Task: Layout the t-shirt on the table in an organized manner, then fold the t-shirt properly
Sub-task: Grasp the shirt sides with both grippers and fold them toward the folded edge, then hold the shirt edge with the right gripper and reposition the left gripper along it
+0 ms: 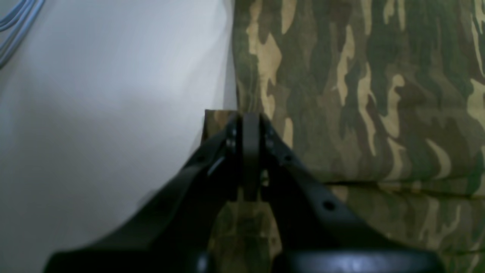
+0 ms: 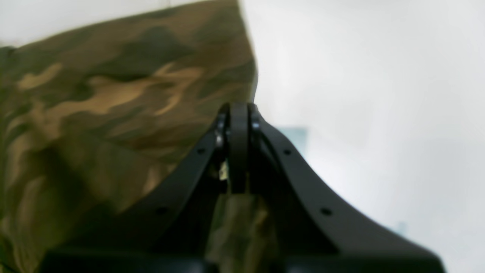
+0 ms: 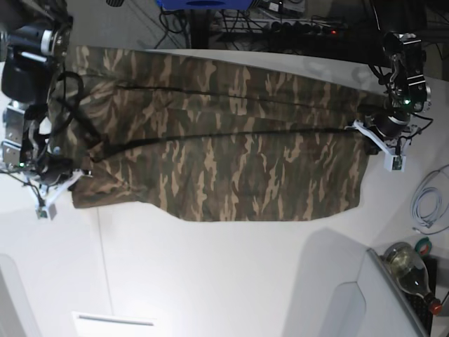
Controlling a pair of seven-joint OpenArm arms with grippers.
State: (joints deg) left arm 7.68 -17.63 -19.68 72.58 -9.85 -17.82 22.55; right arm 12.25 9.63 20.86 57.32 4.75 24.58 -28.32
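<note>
The camouflage t-shirt [image 3: 217, 151] lies stretched wide across the white table [image 3: 231, 274], with long dark fold lines running along it. My left gripper [image 3: 370, 132] sits at the shirt's right edge in the base view. In the left wrist view the left gripper [image 1: 251, 115] is shut on a corner of the t-shirt [image 1: 360, 94], with cloth between its fingers. My right gripper [image 3: 62, 175] is at the shirt's left end. The right wrist view shows the right gripper [image 2: 238, 108] shut, with the t-shirt [image 2: 113, 94] pinched inside it.
A coiled white cable [image 3: 429, 207] and a glass bottle [image 3: 407, 263] lie off the table's right side. Cables and a power strip [image 3: 295, 28] run behind the far edge. Pale blue cables [image 1: 15, 22] show in the left wrist view.
</note>
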